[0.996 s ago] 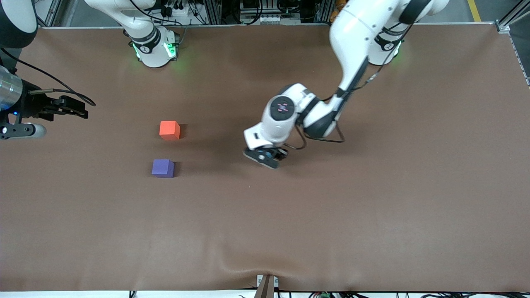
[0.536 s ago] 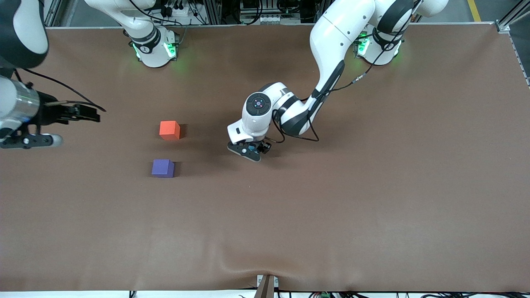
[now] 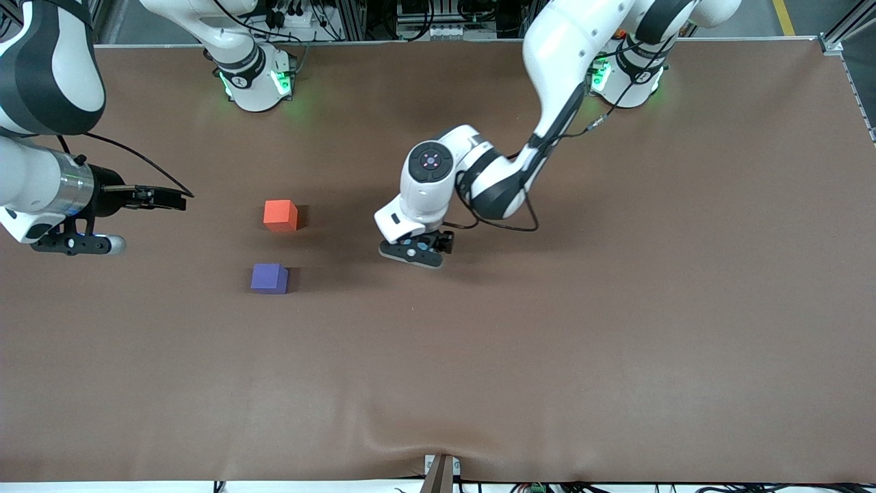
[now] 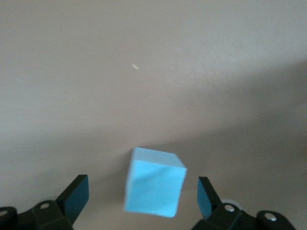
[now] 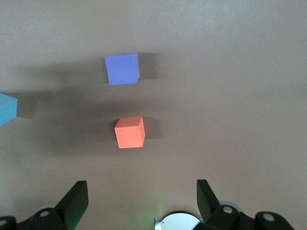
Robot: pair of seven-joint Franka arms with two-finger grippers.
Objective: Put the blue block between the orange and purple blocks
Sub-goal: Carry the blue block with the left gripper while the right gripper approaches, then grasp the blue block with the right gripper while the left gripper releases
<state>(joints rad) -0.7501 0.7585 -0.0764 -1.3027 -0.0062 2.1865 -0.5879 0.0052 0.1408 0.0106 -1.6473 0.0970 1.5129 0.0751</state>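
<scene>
Left gripper point(image 4: 139, 203) spread wide around blue block point(image 4: 154, 182), not gripping; right gripper point(image 5: 139, 201) open, empty.

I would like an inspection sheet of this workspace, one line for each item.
Surface: brown table cover, wrinkled at the edge nearest the front camera.
Job's things: orange block and purple block apart, purple nearer the front camera; blue block between the left gripper's fingers, tilted, not yet between the other two.
Clutter: nothing seen.
Grippers: left gripper open around the blue block, toward the left arm's end from the pair; right gripper open, empty, high above the table.
Cables: black cables on both arms.
Surroundings: equipment racks past the bases.
</scene>
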